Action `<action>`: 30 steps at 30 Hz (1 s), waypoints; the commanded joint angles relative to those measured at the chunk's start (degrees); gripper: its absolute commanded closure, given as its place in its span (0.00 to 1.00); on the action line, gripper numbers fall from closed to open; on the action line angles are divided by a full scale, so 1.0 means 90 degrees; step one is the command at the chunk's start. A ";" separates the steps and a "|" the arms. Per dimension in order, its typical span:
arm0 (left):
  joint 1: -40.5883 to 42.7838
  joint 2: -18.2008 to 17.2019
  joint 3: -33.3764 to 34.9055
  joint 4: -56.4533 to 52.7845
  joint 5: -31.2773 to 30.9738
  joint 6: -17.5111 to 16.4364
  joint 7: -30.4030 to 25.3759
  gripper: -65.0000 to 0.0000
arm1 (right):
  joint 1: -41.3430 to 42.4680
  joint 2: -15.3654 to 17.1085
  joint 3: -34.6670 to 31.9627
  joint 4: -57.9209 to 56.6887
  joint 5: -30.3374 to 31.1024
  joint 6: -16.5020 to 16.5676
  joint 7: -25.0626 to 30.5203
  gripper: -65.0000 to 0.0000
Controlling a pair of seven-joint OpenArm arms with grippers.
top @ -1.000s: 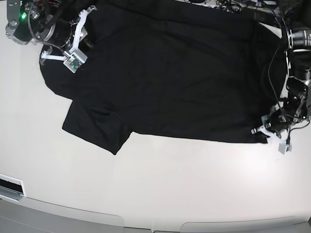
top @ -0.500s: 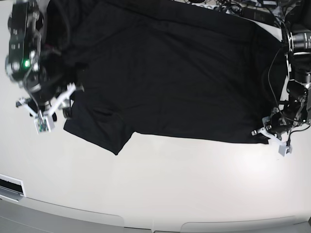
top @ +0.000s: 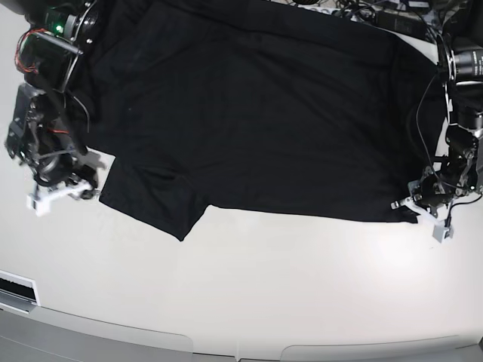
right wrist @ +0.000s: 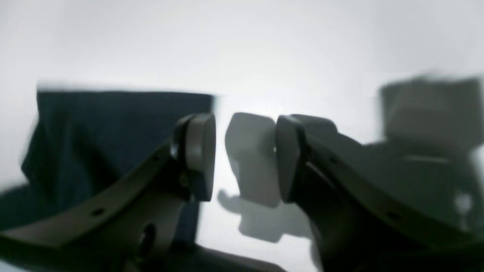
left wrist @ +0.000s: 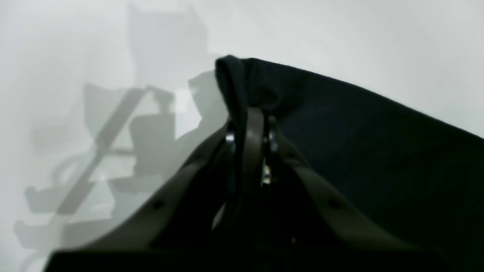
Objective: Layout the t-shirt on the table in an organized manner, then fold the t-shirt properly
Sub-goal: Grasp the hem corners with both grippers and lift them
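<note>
White table [top: 249, 286], black t-shirt [top: 256, 113] spread across its far half.
Left gripper [top: 413, 207] pinches the shirt's near right hem corner; right gripper [top: 64, 187], jaws parted and empty, sits beside the left sleeve edge; bare tabletop lies near.

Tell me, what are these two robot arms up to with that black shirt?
They are laying a black t-shirt flat on a white table before folding it. The left gripper is shut on a bottom corner of the shirt, pinching a bunch of the cloth. The right gripper is open and empty, low over the table just beside the sleeve. The shirt lies mostly spread out, and no fold has been made yet.
</note>
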 commanded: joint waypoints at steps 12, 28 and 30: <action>-0.0160 -0.0095 -0.0012 0.0092 -0.0245 -0.0299 -0.0126 1.00 | 0.0180 -0.0056 -0.0046 -0.1192 0.0753 0.1382 0.0049 0.57; -0.0182 -0.0214 -0.0012 0.0092 -0.0250 -0.0301 -0.0121 1.00 | 0.1326 0.0299 -0.0748 -0.1185 -0.0495 0.1881 0.1064 1.00; -0.0219 -0.0248 -0.0012 0.0097 -0.0250 -0.0301 -0.0124 1.00 | 0.1503 0.0340 -0.0877 -0.1185 -0.0624 0.1881 0.1064 1.00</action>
